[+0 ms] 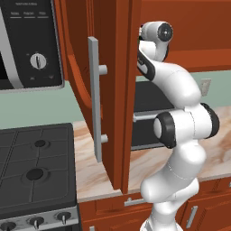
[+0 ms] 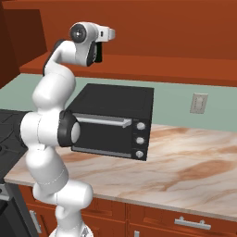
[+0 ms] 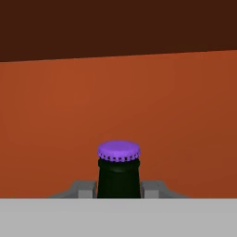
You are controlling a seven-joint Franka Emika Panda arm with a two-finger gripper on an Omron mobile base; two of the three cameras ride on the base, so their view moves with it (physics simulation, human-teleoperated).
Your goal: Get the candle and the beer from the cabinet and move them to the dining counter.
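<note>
The beer (image 3: 118, 171) shows its dark neck and purple cap in the hand view. My gripper (image 3: 119, 189) is shut on the neck, with a grey fingertip (image 3: 83, 190) on either side. Behind the bottle is the red-brown inner wall of the cabinet (image 3: 115, 102). The cabinet's open door (image 1: 115, 90) with its long grey bar handle (image 1: 93, 99) stands in front of the raised arm (image 1: 173, 85) in the left base view. In the right base view the hand (image 2: 99, 39) is up inside the cabinet. The candle and the dining counter are out of view.
A black toaster oven (image 2: 113, 120) stands on the marbled counter (image 2: 185, 162) under the arm. A stove (image 1: 36, 167) lies to the left with a microwave (image 1: 27, 45) above it. A wall outlet (image 2: 199, 102) is on the green backsplash. Drawers run below the counter.
</note>
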